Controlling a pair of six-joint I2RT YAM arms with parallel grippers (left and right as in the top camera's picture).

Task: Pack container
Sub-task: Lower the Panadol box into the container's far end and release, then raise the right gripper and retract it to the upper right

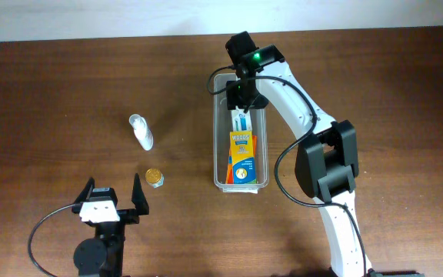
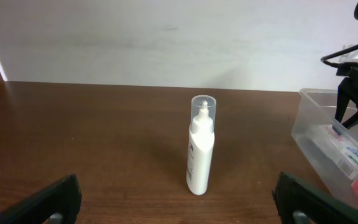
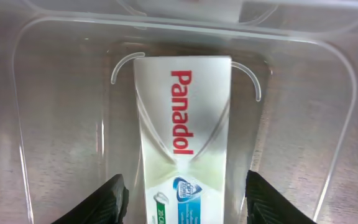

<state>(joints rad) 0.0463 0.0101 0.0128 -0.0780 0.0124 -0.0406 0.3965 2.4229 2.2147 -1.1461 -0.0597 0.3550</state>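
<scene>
The clear plastic container [image 1: 241, 132] stands lengthwise in the middle of the table. Inside it lie a white Panadol box [image 3: 182, 137] at the far end and a yellow-orange box [image 1: 243, 158] at the near end. My right gripper [image 1: 242, 98] is open over the container's far end, its fingers either side of the Panadol box [image 1: 241, 121] without touching it. My left gripper [image 1: 114, 201] is open and empty near the front left edge. A white bottle with a clear cap [image 2: 201, 146] stands ahead of it; the overhead view shows it too [image 1: 141, 131].
A small round gold-lidded jar [image 1: 154, 178] sits just right of my left gripper's fingertips. The container's corner shows at the right of the left wrist view [image 2: 328, 140]. A pale wall runs along the table's far edge.
</scene>
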